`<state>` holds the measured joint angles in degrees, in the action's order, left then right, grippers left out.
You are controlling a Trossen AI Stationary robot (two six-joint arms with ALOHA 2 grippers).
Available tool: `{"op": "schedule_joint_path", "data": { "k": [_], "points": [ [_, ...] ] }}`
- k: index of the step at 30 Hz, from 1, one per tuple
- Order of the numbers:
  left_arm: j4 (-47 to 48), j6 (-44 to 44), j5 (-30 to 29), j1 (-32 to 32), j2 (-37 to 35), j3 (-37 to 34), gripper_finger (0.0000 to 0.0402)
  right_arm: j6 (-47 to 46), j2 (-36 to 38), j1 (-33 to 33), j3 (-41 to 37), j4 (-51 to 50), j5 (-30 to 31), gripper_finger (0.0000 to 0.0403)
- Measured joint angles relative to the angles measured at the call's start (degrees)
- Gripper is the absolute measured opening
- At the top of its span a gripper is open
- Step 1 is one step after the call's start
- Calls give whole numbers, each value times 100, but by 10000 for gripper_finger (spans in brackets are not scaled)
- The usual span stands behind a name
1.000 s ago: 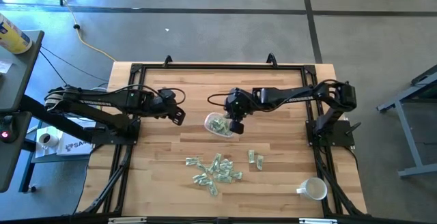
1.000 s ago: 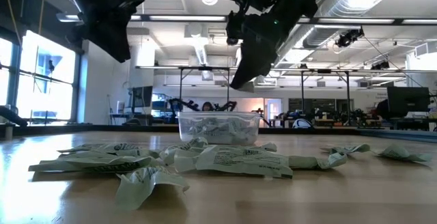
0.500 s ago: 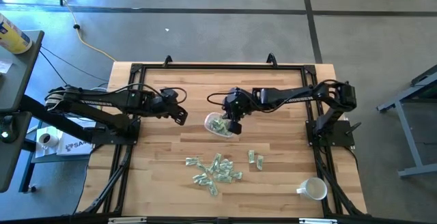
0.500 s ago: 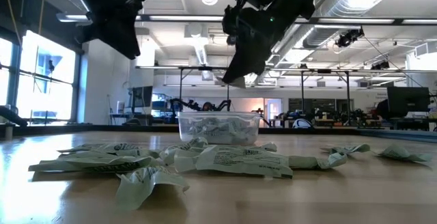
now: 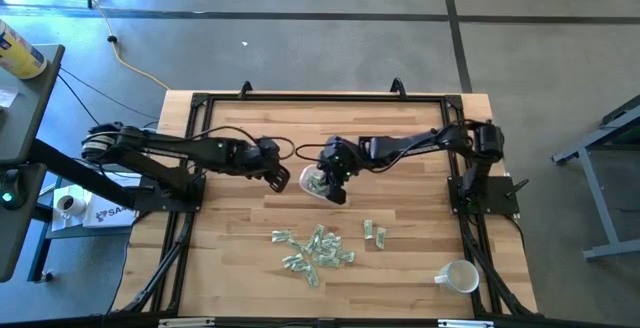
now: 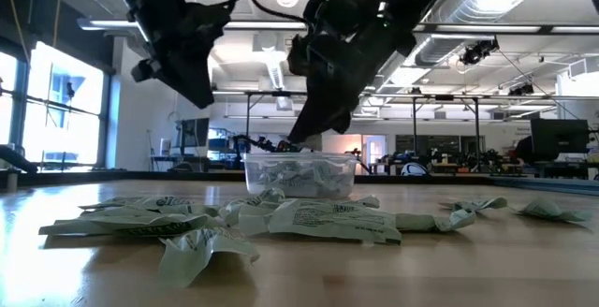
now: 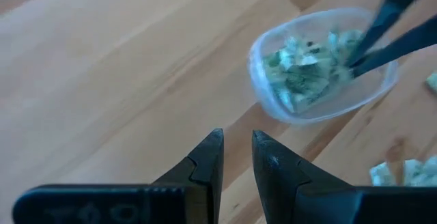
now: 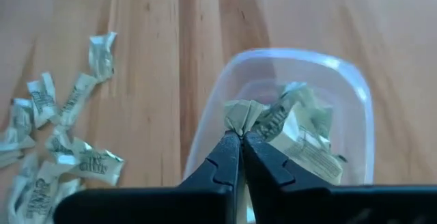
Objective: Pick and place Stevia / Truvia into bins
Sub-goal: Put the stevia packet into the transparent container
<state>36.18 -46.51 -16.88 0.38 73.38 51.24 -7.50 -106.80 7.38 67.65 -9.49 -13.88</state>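
The clear plastic bowl [image 5: 312,184] stands mid-table and holds several pale green sachets [image 8: 300,132]. More sachets [image 5: 315,248] lie loose on the wood nearer the front edge, with a few [image 5: 375,233] to their right. My right gripper [image 8: 240,138] is over the bowl's inside, shut on one crumpled sachet; in the low view [image 6: 298,138] its tip is just above the bowl's rim [image 6: 299,160]. My left gripper [image 7: 237,142] hovers just left of the bowl [image 7: 321,67], holding nothing, with a narrow gap between its fingers. My right gripper pinches a crumpled sachet [image 8: 240,115] between its two fingertips. It comes slanting down from the table's right side. The sachet is inside the bowl's rim, right above the sachets lying there; whether it touches them I cannot tell.
A white mug [image 5: 458,276] lies near the front right corner. A black frame [image 5: 320,98] runs round the table's edges. Bare wood [image 5: 250,128] lies behind both arms and left of the bowl.
My left gripper has moved toward the table's right, closer to the bowl, and come down somewhat. My right gripper has shifted a little left and lowered over the bowl, staying shut.
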Motion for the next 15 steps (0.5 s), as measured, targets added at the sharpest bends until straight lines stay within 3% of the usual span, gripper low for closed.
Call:
{"op": "schedule_joint_path", "data": {
  "k": [10,15],
  "points": [
    [208,175,364,145,85,-9,111,22,-350,28,-4,376,485,86],
    [80,106,612,148,81,-413,111,172,-352,34,-4,292,851,137]
  ]
}}
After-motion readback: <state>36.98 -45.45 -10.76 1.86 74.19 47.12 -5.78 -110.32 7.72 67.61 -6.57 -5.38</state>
